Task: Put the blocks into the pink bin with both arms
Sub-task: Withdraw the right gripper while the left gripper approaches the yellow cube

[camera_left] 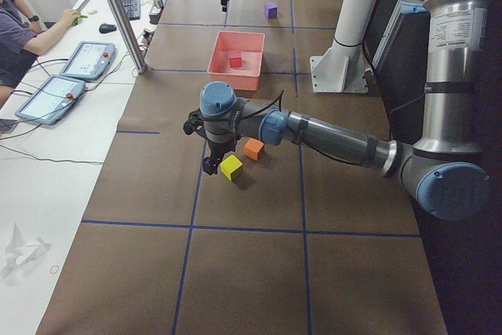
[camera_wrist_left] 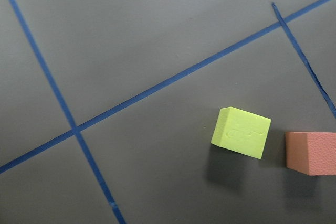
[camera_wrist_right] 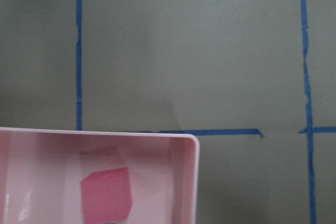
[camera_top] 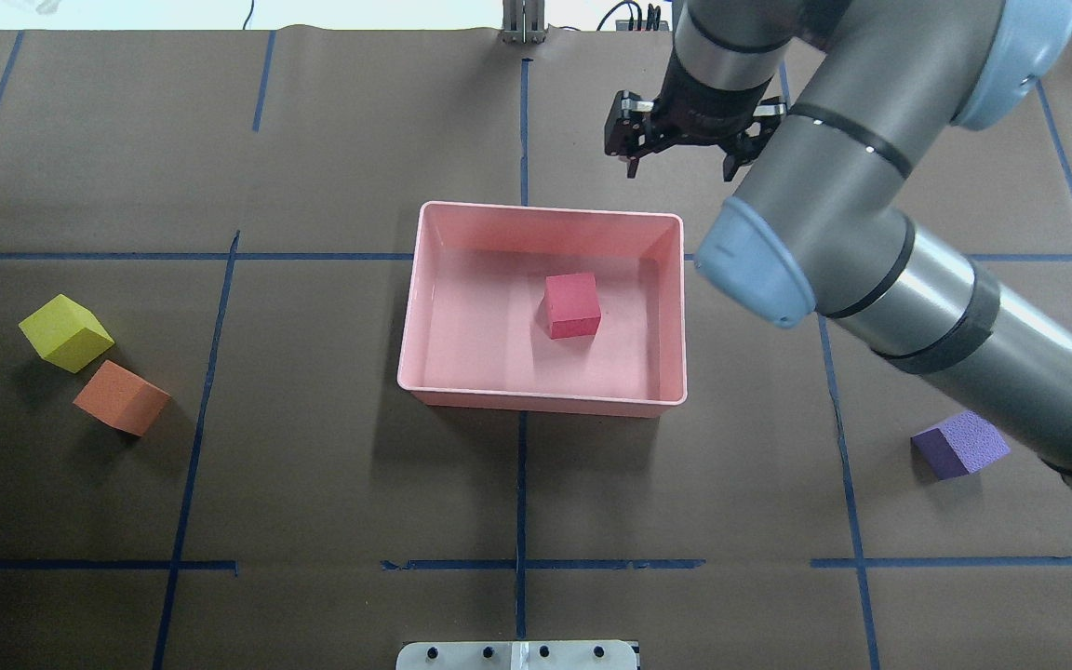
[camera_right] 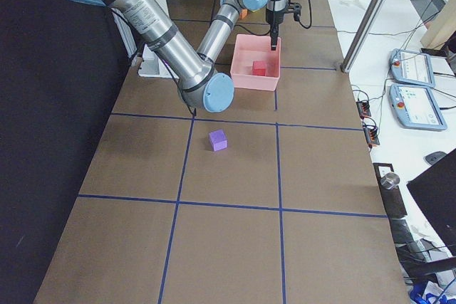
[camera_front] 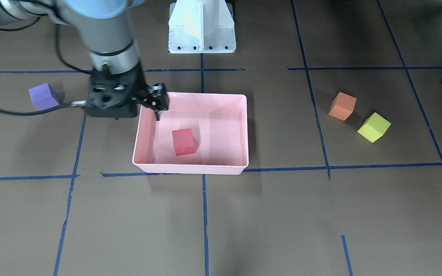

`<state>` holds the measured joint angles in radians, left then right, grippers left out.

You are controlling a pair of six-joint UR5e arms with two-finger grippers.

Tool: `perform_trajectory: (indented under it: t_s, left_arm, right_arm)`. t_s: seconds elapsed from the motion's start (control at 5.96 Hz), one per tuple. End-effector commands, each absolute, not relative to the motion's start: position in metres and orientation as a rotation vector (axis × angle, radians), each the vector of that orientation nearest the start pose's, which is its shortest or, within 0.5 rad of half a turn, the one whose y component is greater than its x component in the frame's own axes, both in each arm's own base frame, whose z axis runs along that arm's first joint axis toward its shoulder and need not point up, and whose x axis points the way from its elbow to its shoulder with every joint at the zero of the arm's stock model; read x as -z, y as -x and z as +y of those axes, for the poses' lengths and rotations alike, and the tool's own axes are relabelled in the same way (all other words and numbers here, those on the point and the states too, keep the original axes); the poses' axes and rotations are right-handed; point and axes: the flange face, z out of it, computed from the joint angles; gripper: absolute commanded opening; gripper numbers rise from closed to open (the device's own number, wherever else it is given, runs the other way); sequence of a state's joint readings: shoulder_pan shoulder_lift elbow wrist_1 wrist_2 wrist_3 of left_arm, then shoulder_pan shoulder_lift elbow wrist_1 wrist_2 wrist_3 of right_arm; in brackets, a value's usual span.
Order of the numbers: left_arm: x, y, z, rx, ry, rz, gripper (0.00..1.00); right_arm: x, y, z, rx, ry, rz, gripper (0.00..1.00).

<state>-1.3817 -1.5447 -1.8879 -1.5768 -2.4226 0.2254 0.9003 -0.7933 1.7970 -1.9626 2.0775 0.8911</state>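
Observation:
The pink bin (camera_top: 545, 402) sits mid-table with the red-pink cube (camera_top: 572, 305) inside, also seen in the right wrist view (camera_wrist_right: 105, 195). My right gripper (camera_top: 680, 172) is open and empty, raised over the bin's far right corner (camera_front: 155, 103). The purple cube (camera_top: 961, 444) lies on the table under my right arm. The yellow-green cube (camera_top: 65, 332) and the orange cube (camera_top: 122, 398) lie together at the left. My left gripper (camera_left: 210, 166) hovers beside the yellow-green cube (camera_left: 231, 167); it is open. The left wrist view shows the yellow-green (camera_wrist_left: 241, 132) and orange (camera_wrist_left: 311, 153) cubes.
Blue tape lines grid the brown table. The white pedestal base (camera_front: 202, 27) stands behind the bin. An operator (camera_left: 23, 21) sits at a side desk with tablets, beyond a metal pole (camera_left: 118, 13).

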Motion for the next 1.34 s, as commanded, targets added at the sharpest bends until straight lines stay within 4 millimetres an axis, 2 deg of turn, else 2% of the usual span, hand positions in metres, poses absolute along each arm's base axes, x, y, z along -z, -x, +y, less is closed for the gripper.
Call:
perform_trajectory:
  t_s: [0.0, 0.17, 0.34, 0.5, 0.67, 0.84, 1.01, 1.18]
  left_arm:
    - [-0.501, -0.079, -0.49, -0.603, -0.277, 0.858, 1.0]
    - [-0.503, -0.084, -0.491, -0.612, -0.275, 0.838, 1.0]
    - [-0.513, -0.104, -0.494, -0.603, -0.295, 0.824, 1.0]
    - [-0.536, -0.135, -0.498, -0.568, -0.332, 0.832, 1.0]
    - [-0.56, -0.15, -0.499, -0.563, -0.354, 0.847, 1.0]
    - [-0.568, -0.16, -0.497, -0.57, -0.345, 0.852, 1.0]
    - [-0.569, -0.164, -0.496, -0.575, -0.338, 0.855, 1.0]
    - [-0.575, -0.183, -0.49, -0.606, -0.31, 0.861, 1.0]
  right_arm:
    - [-0.225, 0.228, -0.576, 0.093, -0.124, -0.759, 1.0]
    - [-0.274, 0.169, -0.577, 0.166, -0.14, -0.756, 1.0]
    - [-0.313, 0.124, -0.577, 0.213, -0.145, -0.762, 1.0]
    - [-0.339, 0.097, -0.571, 0.252, -0.158, -0.752, 1.0]
    - [-0.344, 0.093, -0.57, 0.255, -0.155, -0.749, 1.0]
    - [-0.355, 0.091, -0.563, 0.254, -0.147, -0.745, 1.0]
    - [-0.355, 0.09, -0.562, 0.254, -0.147, -0.745, 1.0]
    - [-0.357, 0.09, -0.562, 0.253, -0.144, -0.745, 1.0]
